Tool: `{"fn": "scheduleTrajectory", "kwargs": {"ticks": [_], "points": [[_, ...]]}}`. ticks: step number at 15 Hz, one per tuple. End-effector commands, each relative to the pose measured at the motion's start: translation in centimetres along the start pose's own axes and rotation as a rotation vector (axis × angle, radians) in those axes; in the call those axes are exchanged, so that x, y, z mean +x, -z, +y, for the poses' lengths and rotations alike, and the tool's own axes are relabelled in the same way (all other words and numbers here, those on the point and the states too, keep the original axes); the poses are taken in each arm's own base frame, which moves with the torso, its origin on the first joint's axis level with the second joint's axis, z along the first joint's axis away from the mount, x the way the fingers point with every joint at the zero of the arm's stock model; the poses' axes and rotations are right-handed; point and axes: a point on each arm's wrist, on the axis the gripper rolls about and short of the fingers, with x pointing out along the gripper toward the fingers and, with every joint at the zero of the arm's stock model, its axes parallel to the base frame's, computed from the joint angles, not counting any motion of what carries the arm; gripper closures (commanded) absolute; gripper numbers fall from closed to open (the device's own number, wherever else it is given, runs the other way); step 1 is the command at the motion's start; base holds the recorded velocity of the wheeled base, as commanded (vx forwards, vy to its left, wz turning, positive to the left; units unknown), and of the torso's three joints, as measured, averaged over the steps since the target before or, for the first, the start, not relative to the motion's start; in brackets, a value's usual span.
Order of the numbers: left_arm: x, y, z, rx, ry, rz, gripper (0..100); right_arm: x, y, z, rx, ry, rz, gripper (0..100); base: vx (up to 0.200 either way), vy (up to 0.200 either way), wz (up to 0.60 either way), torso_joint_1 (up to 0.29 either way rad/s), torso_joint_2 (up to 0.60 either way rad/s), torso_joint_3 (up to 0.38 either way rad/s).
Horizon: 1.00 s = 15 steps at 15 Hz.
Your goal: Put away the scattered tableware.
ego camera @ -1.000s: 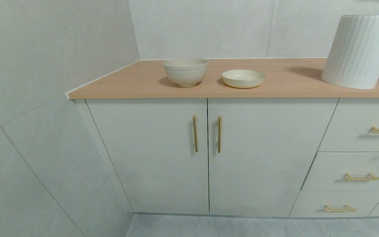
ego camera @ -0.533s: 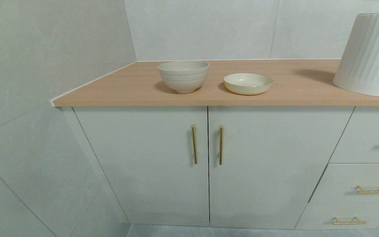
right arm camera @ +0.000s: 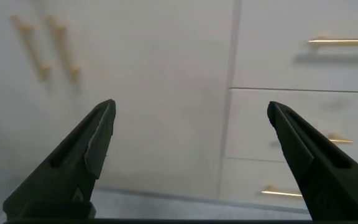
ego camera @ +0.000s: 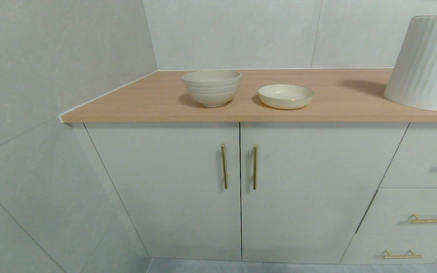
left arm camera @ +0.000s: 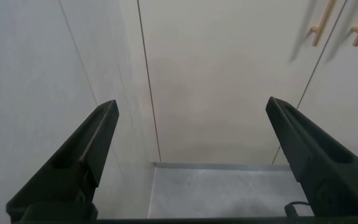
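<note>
Ribbed bowl (ego camera: 211, 87) and shallow dish (ego camera: 285, 96) stand side by side, not touching, near the table's (ego camera: 146, 104) front edge; the dish is empty, the bowl's inside mostly hidden. Cupboard doors (ego camera: 173, 182) below are closed, so their contents are unseen; left gripper (left arm camera: 191, 106) and right gripper (right arm camera: 191, 104) hang low before them, fingers wide apart, holding nothing, probably poised for a handle.

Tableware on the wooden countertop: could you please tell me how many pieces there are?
2. A deep beige ribbed bowl stands above the left cabinet door; a shallow cream dish sits apart to its right. Others may lie beyond the right edge.
</note>
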Motion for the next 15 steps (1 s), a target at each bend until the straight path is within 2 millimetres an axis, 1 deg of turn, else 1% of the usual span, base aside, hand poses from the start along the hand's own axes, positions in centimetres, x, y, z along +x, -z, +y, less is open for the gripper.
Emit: {"fn": "scheduleTrajectory", "kwargs": {"ticks": [1,3,4,5,6,7,9,11,13,14,15], "points": [[0.0,0.0,0.0,0.0,-0.002,0.0,0,1.8,-0.7,0.0,0.033,-0.106,0.215,0,0.0,0.0,0.0,0.0,0.0,0.0],[0.0,0.0,0.0,0.0,0.0,0.0,0,4.2,-1.4,-0.1,0.068,-0.156,0.39,0,0.0,0.0,0.0,0.0,0.0,0.0],[0.0,0.0,0.0,0.0,0.0,0.0,0,5.9,-2.2,0.0,0.083,-0.247,0.476,0,0.0,0.0,0.0,0.0,0.0,0.0],[0.0,0.0,0.0,-0.001,0.0,0.0,0,7.3,-3.0,0.3,0.081,-0.315,0.528,0,0.0,0.0,0.0,0.0,0.0,0.0],[0.0,0.0,0.0,-0.001,0.0,0.002,0,8.1,-3.4,0.5,0.077,-0.355,0.546,0,0.0,0.0,0.0,0.0,0.0,0.0],[0.0,0.0,0.0,-0.001,0.0,0.002,0,10.1,-4.4,1.4,0.074,-0.448,0.568,0,0.0,0.0,0.0,0.0,0.0,0.0],[0.0,0.0,0.0,-0.001,-0.002,0.0,0,13.7,-5.0,3.2,0.069,-0.54,0.599,0,0.0,0.0,0.0,0.0,0.0,0.0],[0.0,0.0,0.0,-0.001,0.0,0.0,0,17.2,-4.8,4.7,0.063,-0.576,0.597,0,0.0,0.0,0.0,0.0,0.0,0.0],[0.0,0.0,0.0,-0.001,0.0,0.0,0,21.5,-3.8,7.3,0.073,-0.627,0.583,0,0.0,0.0,0.0,0.0,0.0,0.0],[0.0,0.0,0.0,-0.001,0.0,0.0,0,21.9,-3.7,7.6,0.076,-0.632,0.582,0,0.0,0.0,0.0,0.0,0.0,0.0],[0.0,0.0,0.0,-0.001,0.0,0.0,0,24.6,-3.3,9.6,0.093,-0.66,0.576,0,0.0,0.0,0.0,0.0,0.0,0.0]]}}
